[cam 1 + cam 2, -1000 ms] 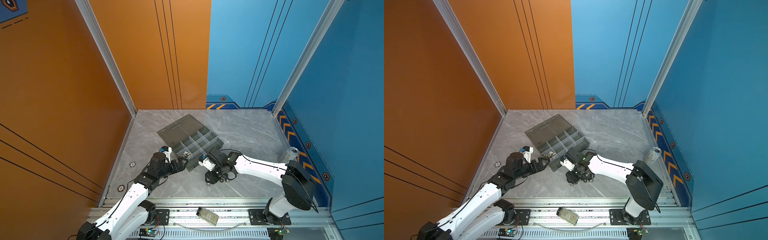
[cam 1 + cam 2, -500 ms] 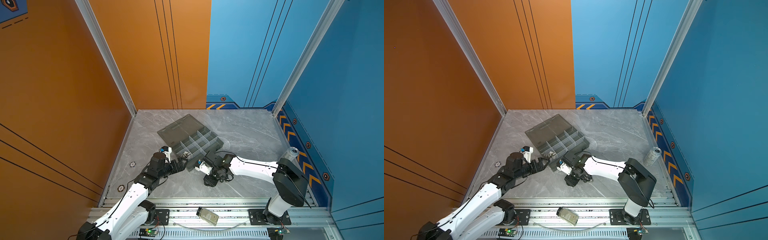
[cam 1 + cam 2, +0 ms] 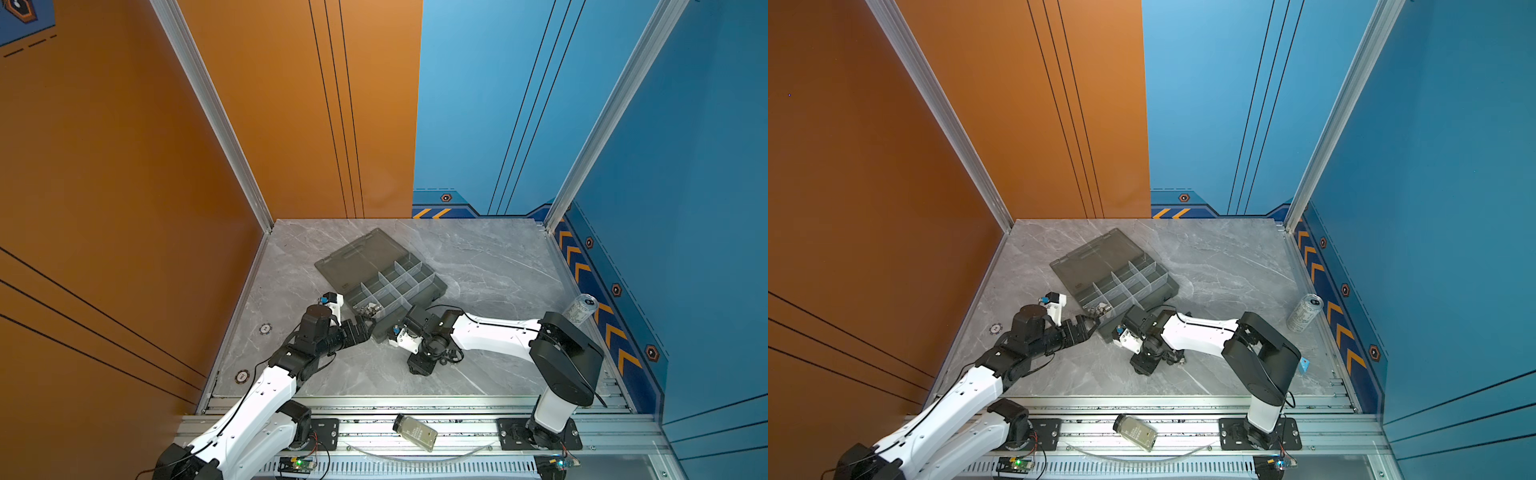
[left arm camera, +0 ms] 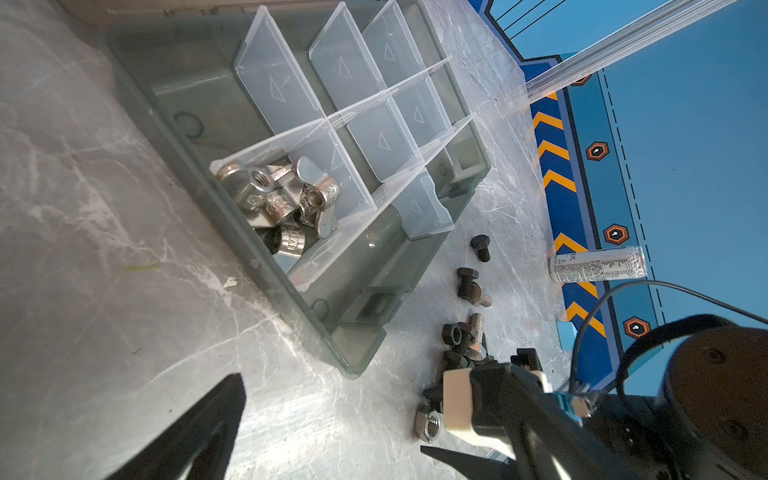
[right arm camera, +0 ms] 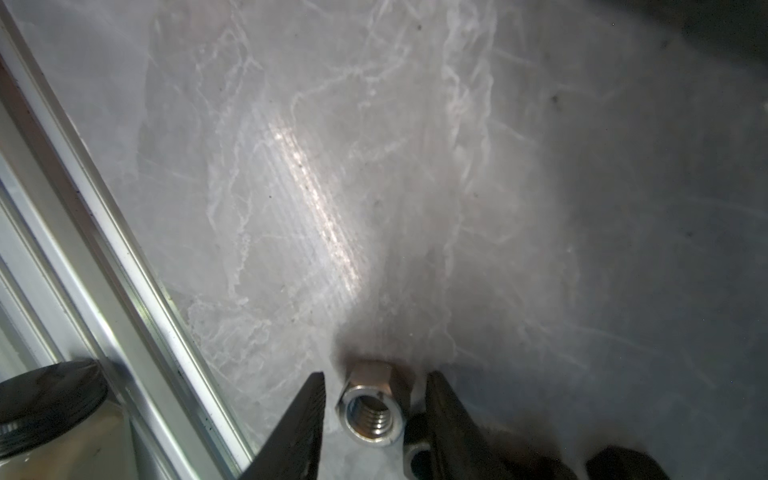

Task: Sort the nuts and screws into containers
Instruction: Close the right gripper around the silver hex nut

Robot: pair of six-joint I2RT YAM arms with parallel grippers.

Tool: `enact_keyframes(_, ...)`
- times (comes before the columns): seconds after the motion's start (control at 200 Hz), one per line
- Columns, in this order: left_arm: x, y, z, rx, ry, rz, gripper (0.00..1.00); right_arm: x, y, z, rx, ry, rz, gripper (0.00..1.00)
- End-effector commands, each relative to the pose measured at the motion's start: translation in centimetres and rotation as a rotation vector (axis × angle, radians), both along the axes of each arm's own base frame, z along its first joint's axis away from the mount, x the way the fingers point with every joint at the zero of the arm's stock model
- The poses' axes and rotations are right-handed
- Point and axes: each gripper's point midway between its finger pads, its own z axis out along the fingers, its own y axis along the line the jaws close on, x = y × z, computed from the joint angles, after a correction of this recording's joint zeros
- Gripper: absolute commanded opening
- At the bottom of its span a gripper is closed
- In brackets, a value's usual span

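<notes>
Silver hex nut (image 5: 370, 411): on grey marble table (image 5: 291, 166), between tips of right gripper (image 5: 374, 378), jaws apart, not clamped. Wing nuts (image 4: 278, 199): heaped in one end cell of organiser box (image 4: 353, 357). Black screws (image 4: 467, 286): loose on table beside box. Left gripper (image 3: 365, 325): spread wide near that cell.

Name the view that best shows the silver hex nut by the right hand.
Right wrist view: the silver hex nut sits close-up, threads visible, inside the open right hand. Left wrist view shows it small; in both top views it is indiscernible.
</notes>
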Motion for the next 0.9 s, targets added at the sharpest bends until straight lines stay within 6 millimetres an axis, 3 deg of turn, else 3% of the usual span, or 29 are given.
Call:
enact_keyframes(0.0,0.3,-0.2,0.8,-0.008,-0.02,-0.003,0.98,0.1,-0.3,-0.9,-0.046,-0.011,0.025,0.44)
enact_keyframes(0.896,0.3,-0.4,0.9,-0.017,-0.026,-0.008,0.98,-1.0,-1.4,-1.1,-0.127,-0.009,0.028,0.47)
